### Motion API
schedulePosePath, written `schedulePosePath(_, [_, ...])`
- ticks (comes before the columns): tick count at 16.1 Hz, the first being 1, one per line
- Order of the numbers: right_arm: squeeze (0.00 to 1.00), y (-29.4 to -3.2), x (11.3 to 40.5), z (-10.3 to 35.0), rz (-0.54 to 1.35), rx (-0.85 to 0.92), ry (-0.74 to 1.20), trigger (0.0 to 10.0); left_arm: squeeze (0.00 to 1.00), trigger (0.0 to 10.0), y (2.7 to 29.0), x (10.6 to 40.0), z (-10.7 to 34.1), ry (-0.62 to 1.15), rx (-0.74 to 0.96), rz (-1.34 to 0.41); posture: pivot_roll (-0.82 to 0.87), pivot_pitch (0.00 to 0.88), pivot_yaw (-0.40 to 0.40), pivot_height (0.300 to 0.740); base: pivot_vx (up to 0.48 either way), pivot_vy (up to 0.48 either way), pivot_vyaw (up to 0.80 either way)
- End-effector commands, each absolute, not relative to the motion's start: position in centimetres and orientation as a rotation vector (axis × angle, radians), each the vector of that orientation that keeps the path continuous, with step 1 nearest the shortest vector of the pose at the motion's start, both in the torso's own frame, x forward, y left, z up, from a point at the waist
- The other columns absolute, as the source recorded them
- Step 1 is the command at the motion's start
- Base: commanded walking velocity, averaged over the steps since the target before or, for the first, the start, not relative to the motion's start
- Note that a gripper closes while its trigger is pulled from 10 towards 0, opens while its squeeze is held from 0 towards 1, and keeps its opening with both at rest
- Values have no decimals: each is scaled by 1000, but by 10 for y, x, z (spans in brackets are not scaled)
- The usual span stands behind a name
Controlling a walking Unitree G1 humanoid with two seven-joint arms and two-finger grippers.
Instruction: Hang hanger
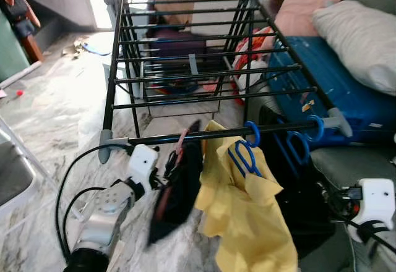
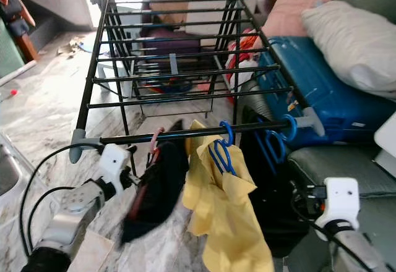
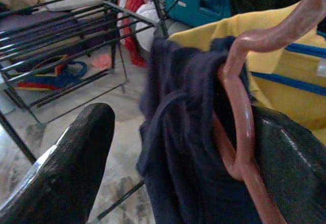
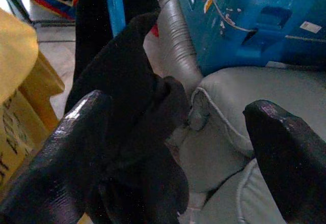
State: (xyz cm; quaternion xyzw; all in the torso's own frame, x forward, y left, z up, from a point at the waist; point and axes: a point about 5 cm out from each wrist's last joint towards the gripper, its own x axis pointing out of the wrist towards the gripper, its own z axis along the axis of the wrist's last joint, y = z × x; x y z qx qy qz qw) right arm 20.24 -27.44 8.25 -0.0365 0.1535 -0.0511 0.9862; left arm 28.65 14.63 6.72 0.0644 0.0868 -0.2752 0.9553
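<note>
While the pink hanger (image 1: 180, 141) with its dark garment (image 1: 176, 188) hooked over the rack's front rail (image 1: 185, 137), the left tool (image 3: 168, 173) reached up from below-left, fingers spread wide around the hanger's neck. Farther right, the right tool (image 4: 168, 147) hung low, open, by the sofa (image 4: 229, 112).

blue suitcase (image 1: 334, 93) | white pillow (image 1: 362, 37) | grey sofa (image 1: 352, 167) | marble floor (image 1: 55, 111)
</note>
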Motion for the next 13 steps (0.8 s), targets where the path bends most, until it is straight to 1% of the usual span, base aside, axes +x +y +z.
schedulePosePath(1, [0, -270, 205, 95, -130, -80, 229, 10000, 0, 10000, 150, 284, 61, 211, 148, -540, -2, 0, -21, 740, 0, 0, 0])
schedulePosePath(2, [0, -265, 206, 98, -155, -64, 199, 10000, 0, 10000, 149, 285, 61, 211, 147, -542, -6, 0, -19, 740, 0, 0, 0])
schedulePosePath(5, [0, -251, 204, 98, -149, -59, 180, 10000, 0, 10000, 141, 288, 61, 211, 143, -557, -15, 0, -16, 740, -299, 0, 0])
schedulePosePath(11, [0, -250, 204, 99, -171, -64, 170, 10000, 0, 10000, 139, 291, 62, 209, 155, -561, -19, 0, -15, 740, -281, 0, 0])
schedulePosePath(13, [0, -251, 205, 100, -176, -67, 164, 10000, 0, 10000, 138, 292, 63, 204, 160, -566, -19, 0, -13, 740, -120, 0, 0])
